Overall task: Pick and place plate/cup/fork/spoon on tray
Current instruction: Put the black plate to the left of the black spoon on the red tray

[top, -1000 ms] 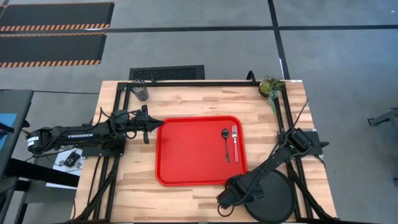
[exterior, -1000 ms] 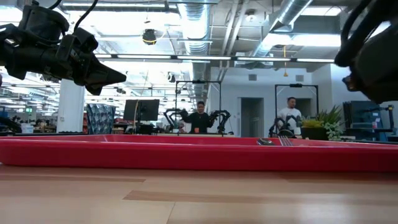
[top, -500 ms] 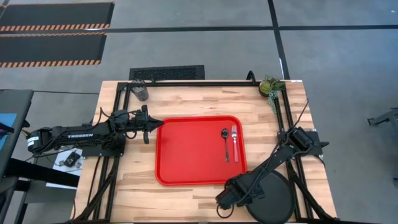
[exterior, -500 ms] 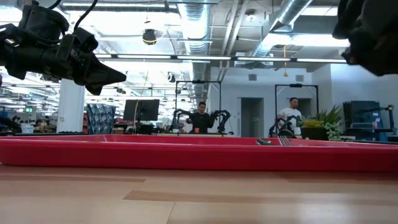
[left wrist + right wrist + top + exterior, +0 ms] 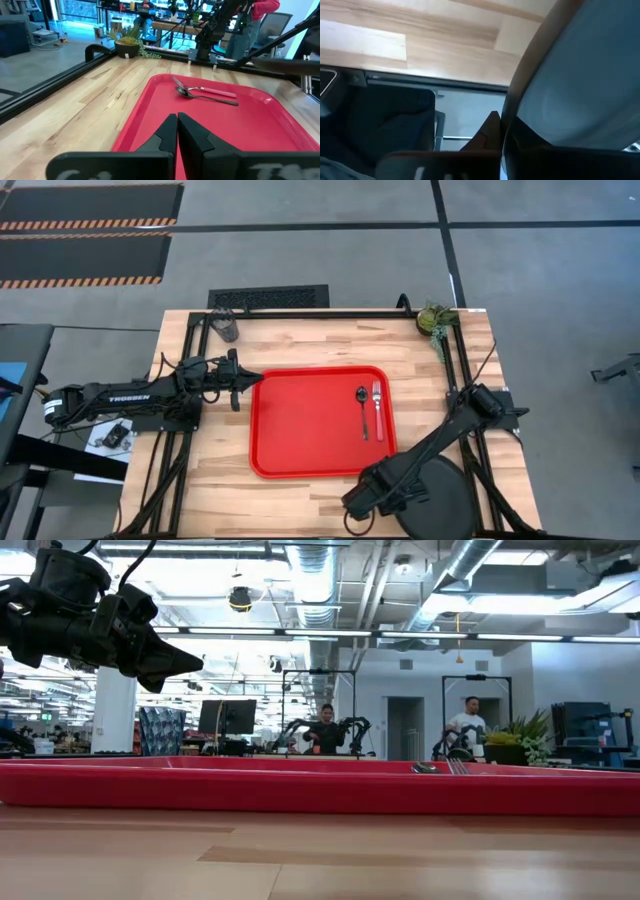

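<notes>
Now right hand (image 5: 358, 506) clamps round matte-black plate (image 5: 440, 498), tilted.

Table (image 5: 320, 340): pale wood planks, visible grain, smooth satin finish. Tray (image 5: 300, 430): red plastic, smooth, slight gloss. Spoon (image 5: 362, 412): metal, faintly shiny. Fork (image 5: 378, 408): pale pink handle, silvery tines. Plate (image 5: 440, 498): matt dark grey. Both arms: matt black. Table frame (image 5: 300, 312): black metal.
</notes>
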### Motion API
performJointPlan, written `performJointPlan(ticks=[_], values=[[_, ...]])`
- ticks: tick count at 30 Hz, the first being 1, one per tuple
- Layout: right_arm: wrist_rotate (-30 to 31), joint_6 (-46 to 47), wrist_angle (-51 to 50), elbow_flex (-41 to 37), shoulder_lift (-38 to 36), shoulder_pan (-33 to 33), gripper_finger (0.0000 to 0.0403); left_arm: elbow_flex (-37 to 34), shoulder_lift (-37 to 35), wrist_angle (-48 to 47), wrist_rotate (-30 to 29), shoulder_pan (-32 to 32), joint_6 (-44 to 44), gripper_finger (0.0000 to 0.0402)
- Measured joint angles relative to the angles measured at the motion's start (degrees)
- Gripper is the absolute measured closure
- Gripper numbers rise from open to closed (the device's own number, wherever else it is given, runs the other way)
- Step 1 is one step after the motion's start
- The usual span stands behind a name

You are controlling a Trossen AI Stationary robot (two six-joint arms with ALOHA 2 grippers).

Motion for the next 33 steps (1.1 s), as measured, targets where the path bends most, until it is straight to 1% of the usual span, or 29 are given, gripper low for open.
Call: performJointPlan(ticks=[3, 7, 11, 16, 23, 27, 33], values=[[2.36, -1.08, -6.25, 4.47, 0.00, -0.11, 0.0396, 0.00, 0.01, 0.02, 0.01, -0.01, 0.00, 0.0400], [8.51, -6.57, -11.70, 8.23, -0.07, -2.02, 0.0393, 0.00, 0.02, 0.10, 0.01, -0.01, 0.00, 0.0400], [13.58, -17.23, -11.72, 8.44, -0.05, -5.81, 0.0395, 0.01, 0.00, 0.17, -0.01, 0.01, -0.26, 0.0400], [16.27, -30.53, -11.49, 8.42, 0.59, -11.50, 0.0392, -0.01, 0.01, 0.21, -0.01, 0.00, -0.31, 0.0400], [19.61, -45.61, -9.48, 8.42, 0.48, -17.92, 0.0391, 0.00, 0.01, 0.34, -0.04, 0.01, -0.36, 0.0400], [22.30, -51.56, -6.76, 8.42, 0.48, -20.08, 0.0391, 0.01, 0.00, 0.31, -0.13, 0.01, -0.36, 0.0400], [23.02, -56.50, -4.27, 8.42, 0.48, -21.20, 0.0391, -0.01, 0.02, 0.01, -0.84, 0.01, -0.20, 0.0400]])
